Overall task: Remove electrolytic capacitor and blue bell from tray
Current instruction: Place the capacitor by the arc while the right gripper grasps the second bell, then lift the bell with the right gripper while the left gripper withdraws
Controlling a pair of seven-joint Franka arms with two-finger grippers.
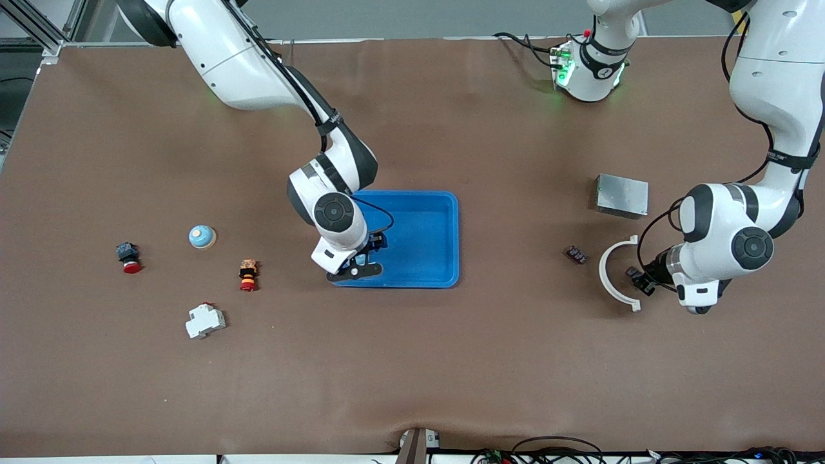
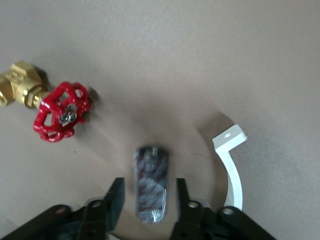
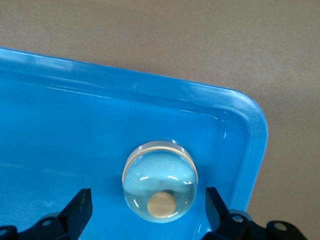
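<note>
A pale blue bell (image 3: pixel 160 182) with a tan button sits in a corner of the blue tray (image 1: pixel 428 235), at the right arm's end of it. My right gripper (image 3: pixel 148 201) hangs open right over it, one finger on each side and clear of the dome. In the front view the right gripper (image 1: pixel 358 265) hides that bell. The capacitor (image 2: pixel 151 182), a dark cylinder, lies on the table. My left gripper (image 2: pixel 149 191) is open around it with a gap on both sides. The left gripper (image 1: pixel 643 282) is low at the left arm's end of the table.
A second blue bell (image 1: pixel 202 236), two red push buttons (image 1: pixel 129 256) (image 1: pixel 248 274) and a white breaker (image 1: pixel 205 320) lie toward the right arm's end. By the left gripper are a white curved bracket (image 1: pixel 609 274), a red-wheeled brass valve (image 2: pixel 62 111) and a silver box (image 1: pixel 621 195).
</note>
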